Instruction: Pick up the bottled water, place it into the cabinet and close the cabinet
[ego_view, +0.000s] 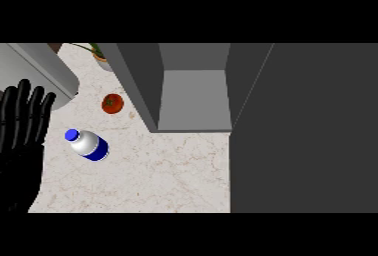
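Observation:
The bottled water (88, 145) stands on the marble counter (162, 175) at the left, a white bottle with a blue cap and blue label. The grey cabinet (193, 97) sits behind it to the right, open, with a bare shelf inside. Its dark door (303, 130) is swung wide and fills the right side of the view. My left hand (21, 135) shows at the left edge with straight fingers pointing up, just left of the bottle and not touching it. My right hand does not show.
A red tomato (112, 103) lies on the counter behind the bottle, near the cabinet's left wall. A potted plant (100, 55) stands at the back. A grey rounded appliance (44, 70) occupies the back left corner.

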